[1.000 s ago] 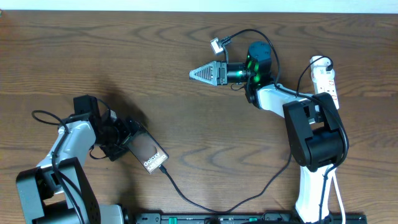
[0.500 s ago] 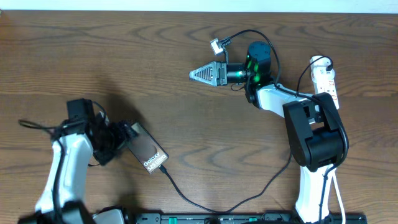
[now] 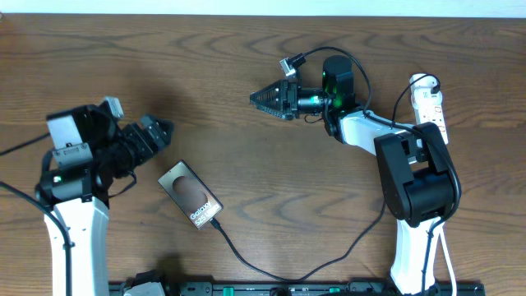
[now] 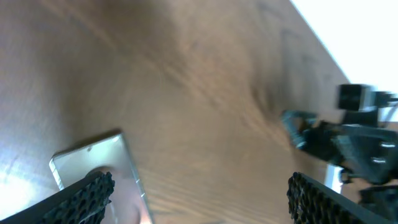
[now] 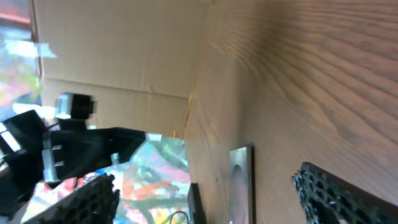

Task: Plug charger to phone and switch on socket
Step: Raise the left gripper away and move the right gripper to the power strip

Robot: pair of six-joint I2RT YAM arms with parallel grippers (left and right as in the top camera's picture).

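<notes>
The phone [image 3: 191, 195] reads "Galaxy"; left tool [image 3: 162, 129] and right tool [image 3: 256, 99] gape wide, empty.

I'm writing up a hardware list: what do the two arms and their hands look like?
The left arm and right arm have white shells and black joints, with thin black cables looping alongside. The left hand and right hand have black ridged fingers. Small green lights glow on the right arm.
</notes>
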